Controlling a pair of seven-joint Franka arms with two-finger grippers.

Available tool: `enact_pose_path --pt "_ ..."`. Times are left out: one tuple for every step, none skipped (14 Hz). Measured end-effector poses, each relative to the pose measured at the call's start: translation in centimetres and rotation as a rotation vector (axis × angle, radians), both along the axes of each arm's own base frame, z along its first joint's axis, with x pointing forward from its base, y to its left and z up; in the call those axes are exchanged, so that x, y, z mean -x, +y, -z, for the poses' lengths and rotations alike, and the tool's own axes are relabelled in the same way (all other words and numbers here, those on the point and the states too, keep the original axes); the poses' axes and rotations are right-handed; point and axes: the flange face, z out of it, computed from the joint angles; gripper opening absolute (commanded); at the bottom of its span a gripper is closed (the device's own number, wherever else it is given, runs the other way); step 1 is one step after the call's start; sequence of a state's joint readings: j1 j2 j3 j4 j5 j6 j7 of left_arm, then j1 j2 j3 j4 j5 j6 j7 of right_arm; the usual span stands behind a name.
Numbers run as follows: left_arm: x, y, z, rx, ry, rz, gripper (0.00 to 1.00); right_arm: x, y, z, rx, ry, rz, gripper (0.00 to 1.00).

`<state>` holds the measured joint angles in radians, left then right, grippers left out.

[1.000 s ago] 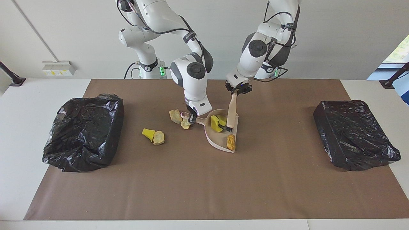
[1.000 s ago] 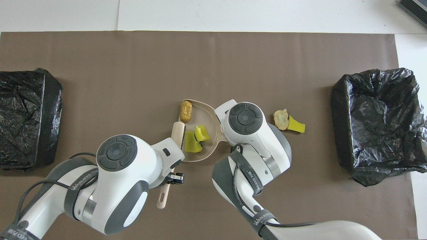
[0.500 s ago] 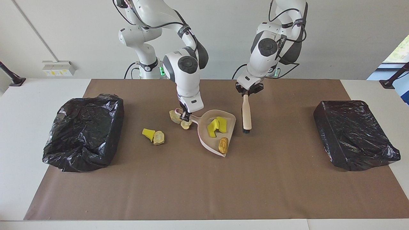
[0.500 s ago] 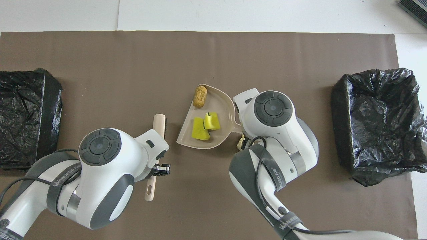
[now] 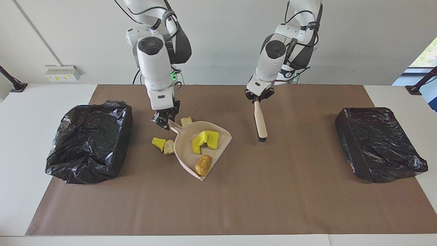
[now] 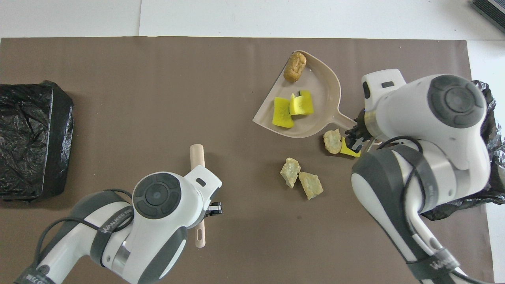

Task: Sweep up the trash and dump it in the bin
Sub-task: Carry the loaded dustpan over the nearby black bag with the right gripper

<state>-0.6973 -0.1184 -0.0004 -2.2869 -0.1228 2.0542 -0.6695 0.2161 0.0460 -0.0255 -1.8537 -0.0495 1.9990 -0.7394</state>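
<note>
1. The facing view shows the right gripper clamped on the handle of the beige plastic dustpan, which is lifted and tilted above the brown paper mat; the overhead view shows that grasp too.
2. The overhead view shows two pale crumpled scraps on the mat, nearer the robots than the dustpan.
3. The dustpan carries two yellow sponge pieces and a brown lump, beside the black-lined bin at the right arm's end.
4. The left gripper grips the wooden-handled brush, bristles down.
</note>
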Motion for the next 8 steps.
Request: enact_pose_path --pt "2.0 -1.7 0.9 0.001 -0.013 0.006 0.00 0.2 -3.2 -1.4 0.007 0.014 0.014 0.00" --pt "4.1 -3.2 1.7 -0.004 -0.019 0.009 0.00 0.4 -6.2 -2.7 0.014 0.030 0.022 0.00" --pt "6.4 -4.4 2.4 -0.014 -0.018 0.008 0.00 0.8 -9.3 -4.0 0.019 0.043 0.024 0.00" --pt "8.3 -5.2 2.7 -0.023 -0.017 0.010 0.00 1.1 -12.3 -4.7 0.024 0.052 0.020 0.00" --pt "10.1 -5.7 2.9 -0.028 -0.019 0.011 0.00 1.3 -15.1 -5.0 0.035 0.060 0.010 0.00" --pt "11.8 -6.1 3.1 -0.029 -0.024 0.006 0.00 1.7 -18.1 -4.9 0.052 0.070 -0.004 0.00" --pt "13.4 -6.5 3.3 -0.030 -0.030 -0.005 0.00 2.2 -21.3 -4.9 0.073 0.079 -0.021 0.00" --pt "14.9 -6.7 3.6 -0.031 -0.035 -0.011 0.00 2.9 -24.5 -5.0 0.092 0.089 -0.043 0.00"
